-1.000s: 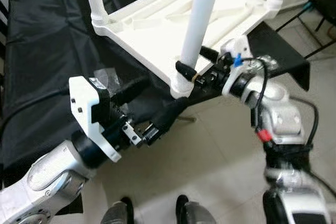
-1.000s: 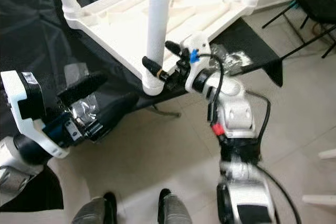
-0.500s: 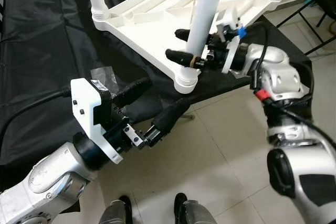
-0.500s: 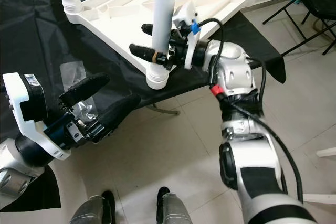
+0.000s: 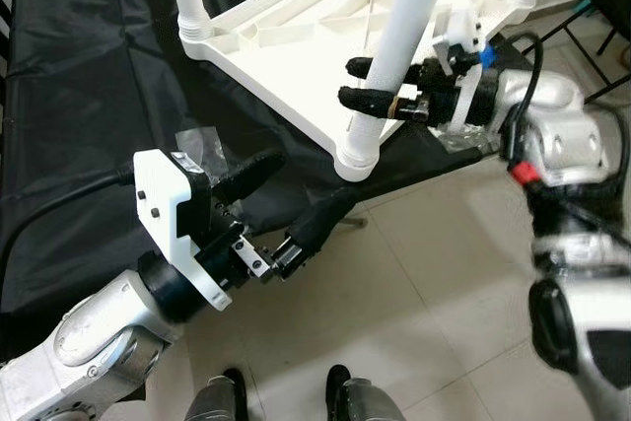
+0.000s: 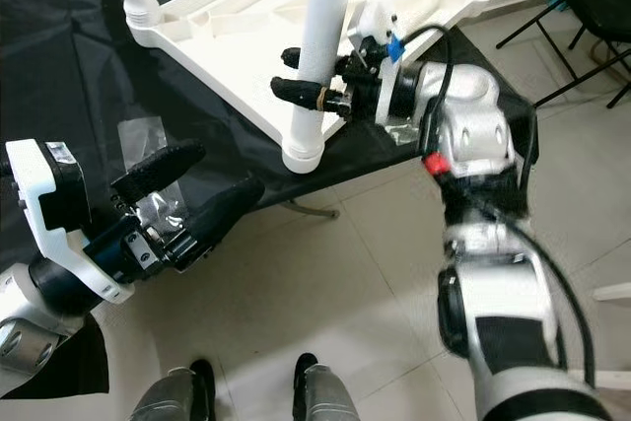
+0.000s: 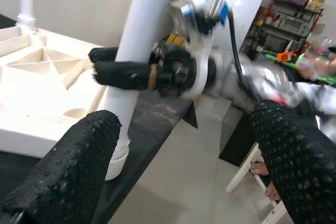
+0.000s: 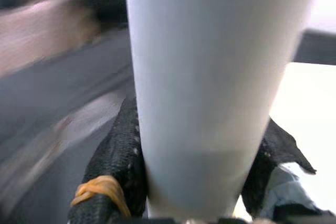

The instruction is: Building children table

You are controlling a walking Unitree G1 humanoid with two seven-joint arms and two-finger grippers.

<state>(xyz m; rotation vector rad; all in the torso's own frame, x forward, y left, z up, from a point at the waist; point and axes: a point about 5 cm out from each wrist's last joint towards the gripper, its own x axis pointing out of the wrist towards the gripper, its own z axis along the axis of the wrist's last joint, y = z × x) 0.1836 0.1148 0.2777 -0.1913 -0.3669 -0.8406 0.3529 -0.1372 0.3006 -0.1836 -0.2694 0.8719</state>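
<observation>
The white table point(image 5: 296, 27) lies upside down on the black-draped bench point(image 5: 79, 96), and the right gripper point(image 5: 380, 86), fingers pinching the near leg point(image 5: 399, 36), has climbed higher up that leg in the last second. That looks like a re-grip for turning the leg tighter into its corner socket point(image 5: 355, 160). The left gripper point(image 5: 286, 199) still hovers low, fingers spread, holding nothing.
</observation>
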